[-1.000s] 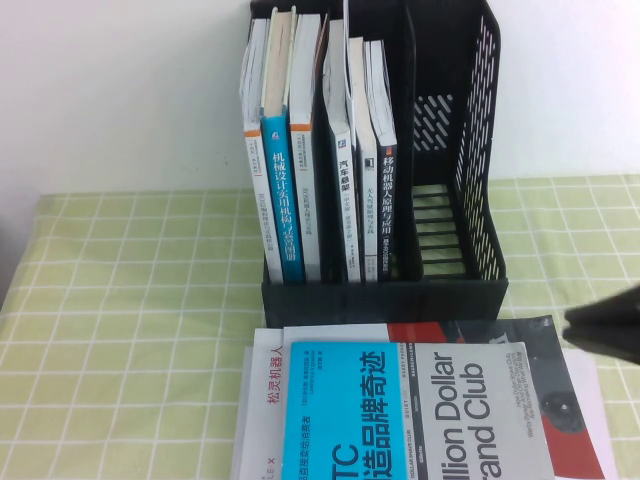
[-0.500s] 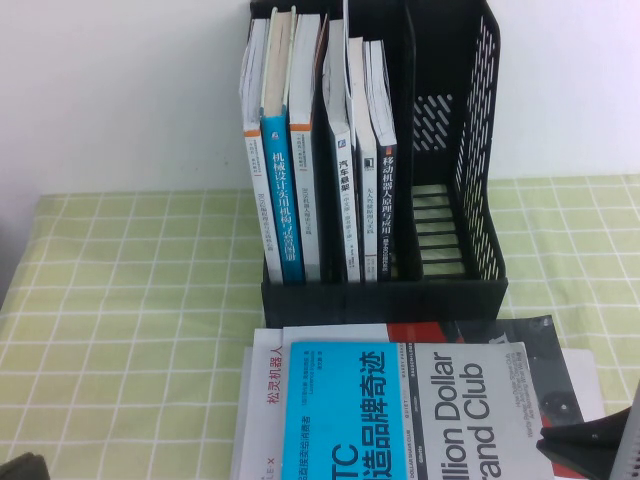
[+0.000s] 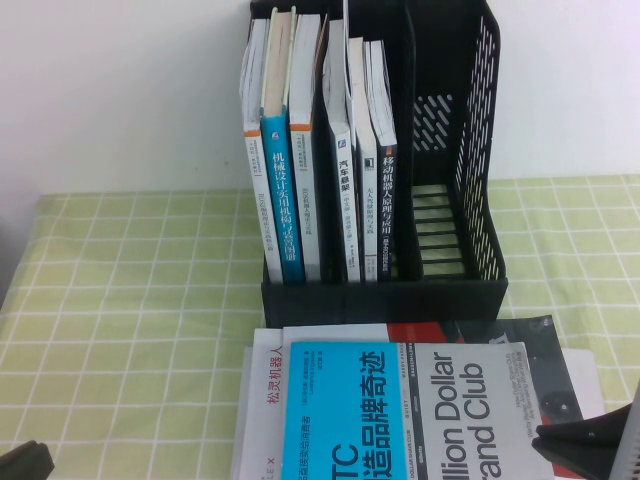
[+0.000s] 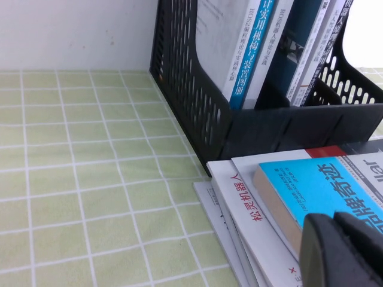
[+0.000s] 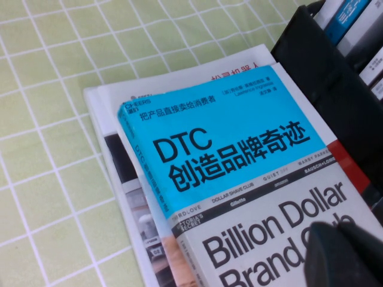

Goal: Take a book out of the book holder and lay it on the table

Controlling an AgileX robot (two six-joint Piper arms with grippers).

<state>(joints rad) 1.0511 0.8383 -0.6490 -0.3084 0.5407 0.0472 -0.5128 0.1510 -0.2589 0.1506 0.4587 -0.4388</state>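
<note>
The blue-and-grey book (image 3: 420,410) lies flat on top of a stack on the green checked table (image 3: 130,300), just in front of the black book holder (image 3: 385,290). It also shows in the left wrist view (image 4: 323,185) and the right wrist view (image 5: 227,173). My right gripper (image 3: 548,438) is shut and empty at the lower right, over the book's right edge; in its wrist view (image 5: 347,257) it hovers above the "Club" lettering. My left gripper (image 3: 25,462) is at the bottom left corner; its wrist view shows it (image 4: 344,251) shut and empty.
Under the book lie a white-and-red book (image 3: 262,370) and other flat books. Several upright books, among them a teal-spined one (image 3: 280,200), fill the holder's left slots. Its right slot (image 3: 440,200) holds nothing. A white wall stands behind.
My right gripper has dropped from the right edge to the lower right corner beside the book. My left gripper has come into view at the bottom left. The books have not moved.
</note>
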